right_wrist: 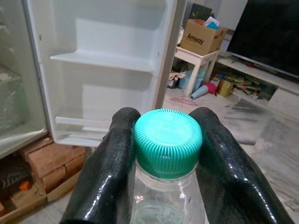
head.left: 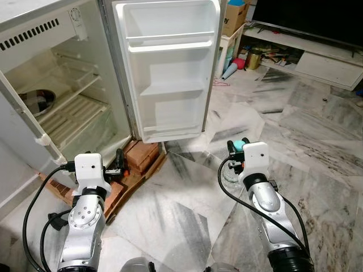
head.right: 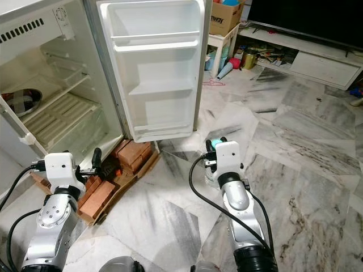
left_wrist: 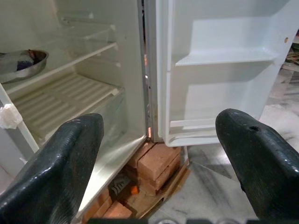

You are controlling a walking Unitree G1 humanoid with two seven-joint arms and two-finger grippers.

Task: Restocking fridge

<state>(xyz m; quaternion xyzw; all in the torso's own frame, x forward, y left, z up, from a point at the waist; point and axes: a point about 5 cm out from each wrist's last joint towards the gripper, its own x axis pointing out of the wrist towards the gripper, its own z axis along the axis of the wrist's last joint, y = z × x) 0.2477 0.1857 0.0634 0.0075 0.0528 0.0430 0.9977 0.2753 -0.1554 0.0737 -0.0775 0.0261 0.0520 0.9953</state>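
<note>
A small white fridge (head.left: 62,85) stands open on red bricks (head.left: 139,156), its door (head.left: 167,68) swung wide with bare door shelves. Inside, a metal bowl (head.left: 37,102) sits on a clear shelf. My right gripper (right_wrist: 161,154) is shut on the neck of a clear plastic bottle (right_wrist: 166,205) with a teal cap (right_wrist: 167,140), held over the marble floor in front of the door. In the left eye view the cap (head.left: 239,145) peeks above the white wrist. My left gripper (left_wrist: 159,154) is open and holds nothing, pointing at the fridge's lower corner.
A wooden board (head.left: 142,178) lies under the bricks. At the far right stand a low white TV unit (head.left: 317,56), a dark screen (head.left: 317,17), a small white table with a cardboard box (head.left: 235,17) and clutter beneath. Marble floor (head.left: 317,147) stretches to the right.
</note>
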